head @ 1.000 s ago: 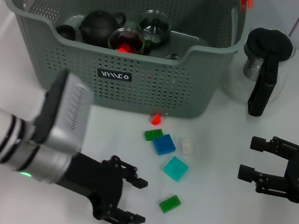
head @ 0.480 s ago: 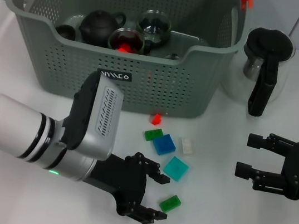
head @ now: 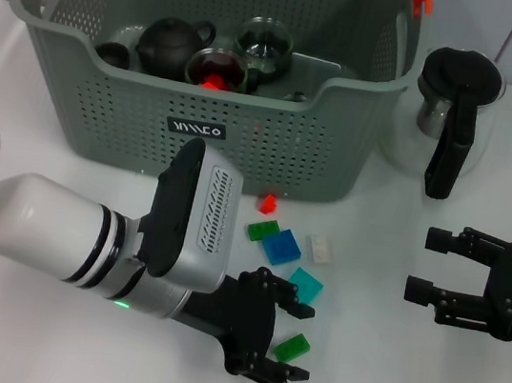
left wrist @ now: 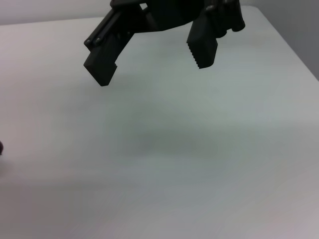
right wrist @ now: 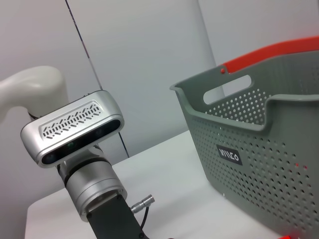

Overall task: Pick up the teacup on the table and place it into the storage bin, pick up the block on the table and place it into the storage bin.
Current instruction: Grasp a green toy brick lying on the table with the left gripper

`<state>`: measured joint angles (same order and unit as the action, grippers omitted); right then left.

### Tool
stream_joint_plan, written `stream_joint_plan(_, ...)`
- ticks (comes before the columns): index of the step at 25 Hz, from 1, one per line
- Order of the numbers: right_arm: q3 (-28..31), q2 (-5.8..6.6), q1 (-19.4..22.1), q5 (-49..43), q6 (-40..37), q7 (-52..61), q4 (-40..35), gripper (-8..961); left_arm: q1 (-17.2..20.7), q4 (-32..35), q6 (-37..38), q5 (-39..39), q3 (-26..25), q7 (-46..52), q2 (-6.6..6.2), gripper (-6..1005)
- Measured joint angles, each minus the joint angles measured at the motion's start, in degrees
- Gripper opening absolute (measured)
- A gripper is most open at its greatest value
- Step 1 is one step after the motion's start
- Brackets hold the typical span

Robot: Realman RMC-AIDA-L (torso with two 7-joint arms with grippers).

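The grey storage bin (head: 244,142) stands at the back of the table, and its wall (right wrist: 259,154) also shows in the right wrist view. It holds a dark teapot (head: 170,46) and glass teacups (head: 218,70); no teacup shows on the table. Several blocks lie in front of it, among them red (head: 268,202), blue (head: 280,247) and cyan (head: 302,286). My left gripper (head: 295,342) is open, and a green block (head: 290,348) shows between its fingers. In the left wrist view the right gripper (left wrist: 152,62) hangs open over bare table. My right gripper (head: 424,265) rests open at the right.
A glass pitcher with a black handle (head: 455,115) stands right of the bin. A small white block (head: 319,250) and another green one (head: 263,230) lie among the blocks. The left arm's silver wrist (right wrist: 75,132) shows in the right wrist view.
My left arm has swung right across the table front, carrying its open gripper from left of the blocks to the near green block. The right gripper has hardly moved.
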<state>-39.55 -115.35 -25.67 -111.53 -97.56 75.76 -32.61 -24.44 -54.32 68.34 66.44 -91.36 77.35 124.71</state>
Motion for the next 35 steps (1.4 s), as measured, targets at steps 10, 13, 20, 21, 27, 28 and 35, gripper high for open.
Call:
stream_joint_plan(10,0.0,0.04,0.0,0.0,0.0,-0.1,0.0,911,-0.2,1.3,-5.0,0.3,2.6,-0.1,0.00,685)
stream_joint_plan(13,0.0,0.07,0.0,0.0,0.0,-0.1,0.0,911,-0.3,1.4,-5.8,0.3,2.7,-0.1,0.00,685)
stream_joint_plan(20,0.0,0.19,0.2,0.2,0.1,-0.1,0.0,911,-0.3,1.4,-7.3,0.3,2.1,0.2,-0.20,681)
stream_joint_plan(21,0.0,0.19,0.2,0.2,0.1,-0.1,0.0,911,-0.3,1.4,-7.6,0.3,2.1,0.3,-0.23,680)
stream_joint_plan(27,0.0,0.30,0.4,0.3,0.1,-0.1,0.0,911,0.0,0.9,-8.2,0.3,1.4,0.4,-0.35,675)
stream_joint_plan(28,0.0,0.30,0.4,0.3,0.1,-0.1,0.0,911,0.0,0.9,-8.0,0.3,1.0,0.4,-0.35,669)
stream_joint_plan(35,0.2,0.28,0.5,0.4,0.1,-0.1,0.0,912,0.2,1.2,-4.7,0.3,-0.1,0.6,-0.40,626)
